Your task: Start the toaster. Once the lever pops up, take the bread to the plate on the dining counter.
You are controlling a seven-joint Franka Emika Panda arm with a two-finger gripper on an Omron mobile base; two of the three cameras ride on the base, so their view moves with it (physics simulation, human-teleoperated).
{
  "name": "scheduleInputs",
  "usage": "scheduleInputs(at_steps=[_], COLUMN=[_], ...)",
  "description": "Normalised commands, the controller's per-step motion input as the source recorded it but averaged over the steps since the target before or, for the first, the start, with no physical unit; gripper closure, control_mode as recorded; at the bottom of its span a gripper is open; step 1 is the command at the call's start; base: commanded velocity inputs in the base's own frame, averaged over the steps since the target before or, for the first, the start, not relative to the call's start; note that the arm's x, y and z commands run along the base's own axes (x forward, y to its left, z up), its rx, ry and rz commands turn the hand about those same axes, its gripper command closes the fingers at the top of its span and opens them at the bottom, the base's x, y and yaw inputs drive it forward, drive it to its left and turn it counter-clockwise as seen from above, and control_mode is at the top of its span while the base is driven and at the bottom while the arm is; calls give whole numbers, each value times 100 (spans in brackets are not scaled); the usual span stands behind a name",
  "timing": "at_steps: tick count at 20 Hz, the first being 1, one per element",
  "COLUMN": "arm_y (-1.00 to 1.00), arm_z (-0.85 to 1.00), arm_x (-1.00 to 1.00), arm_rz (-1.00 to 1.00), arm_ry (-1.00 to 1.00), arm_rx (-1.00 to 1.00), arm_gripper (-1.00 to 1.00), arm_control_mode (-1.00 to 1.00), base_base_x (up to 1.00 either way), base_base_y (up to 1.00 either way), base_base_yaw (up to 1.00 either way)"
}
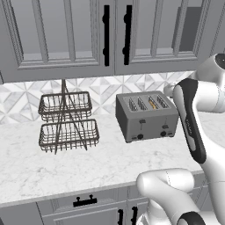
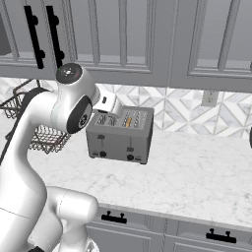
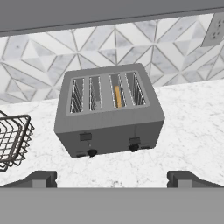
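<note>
Hand view: gripper open above toaster, bread apparently slotted.

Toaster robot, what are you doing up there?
The robot arm hangs over the toaster on the marble worktop, its gripper wide open and holding nothing. A slice of bread sits down in the third slot from the left. The right lever has been pushed down already, so toasting has started.
</note>
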Motion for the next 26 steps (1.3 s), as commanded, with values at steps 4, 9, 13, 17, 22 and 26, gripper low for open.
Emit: scheduleInputs(at_steps=[4,9,13,17,22,26], arm_y=[0,0,0,0,0,0], arm_z=[0,0,0,0,0,0], arm_x=[0,0,0,0,0,0], arm_rz=[0,0,0,0,0,0], arm_ry=[0,0,0,0,0,0], arm_rx=[0,0,0,0,0,0], arm_gripper=[-100,-100,-100,-100,-100,-100], arm_control_mode=[-100,-100,-100,-100,-100,-100], base_base_x=[0,0,0,0,0,0], base_base_y=[0,0,0,0,0,0], base_base_yaw=[0,0,0,0,0,0])
